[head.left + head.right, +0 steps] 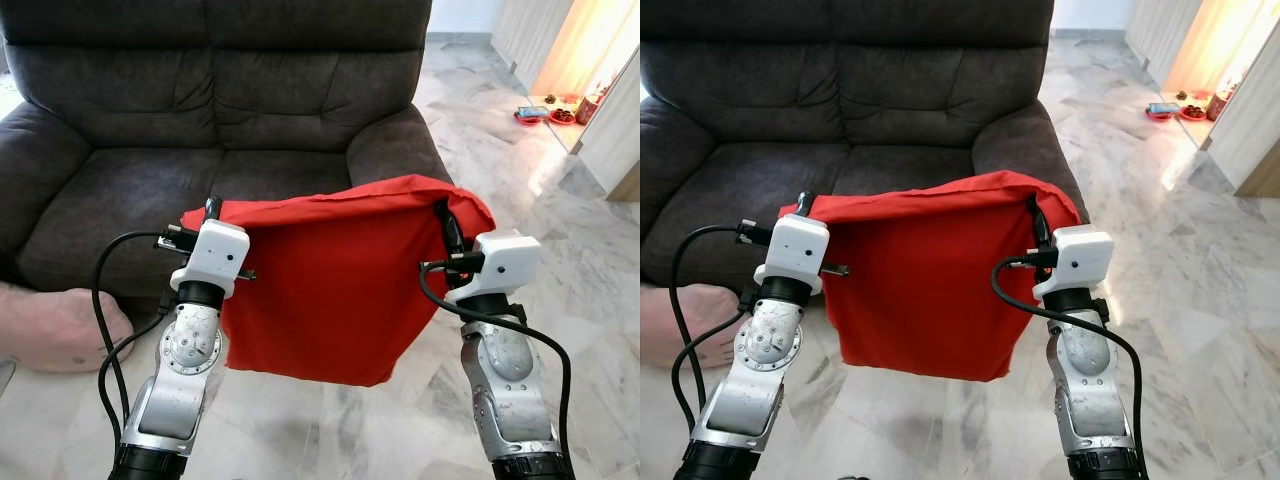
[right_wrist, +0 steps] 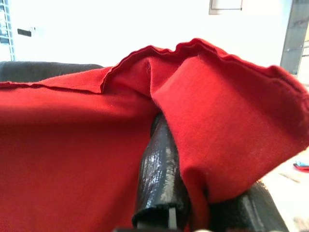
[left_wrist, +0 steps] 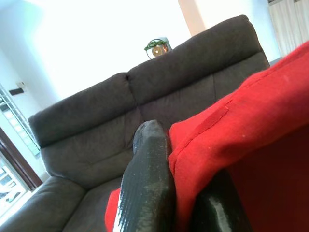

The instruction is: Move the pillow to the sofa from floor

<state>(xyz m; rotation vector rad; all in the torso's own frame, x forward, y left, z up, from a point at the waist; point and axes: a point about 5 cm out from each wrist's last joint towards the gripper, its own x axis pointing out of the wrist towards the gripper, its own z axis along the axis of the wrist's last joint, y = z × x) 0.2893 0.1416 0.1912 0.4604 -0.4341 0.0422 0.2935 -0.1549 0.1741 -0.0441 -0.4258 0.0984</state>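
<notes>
Red pillow (image 1: pixel 330 290); dark grey-brown sofa (image 1: pixel 200 100); veined, apparently marble floor (image 1: pixel 590 270).

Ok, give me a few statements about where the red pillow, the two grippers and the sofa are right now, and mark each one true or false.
1. The red pillow is held up off the floor. True.
2. One gripper alone holds it. False: the left gripper pinches its upper left corner and the right gripper its upper right corner.
3. The pillow rests on the sofa seat. False: it hangs in front of the dark grey sofa, above the marble floor.
4. In the left wrist view, red fabric sits between the black fingers. True.
5. The sofa is red. False: it is dark grey.
</notes>
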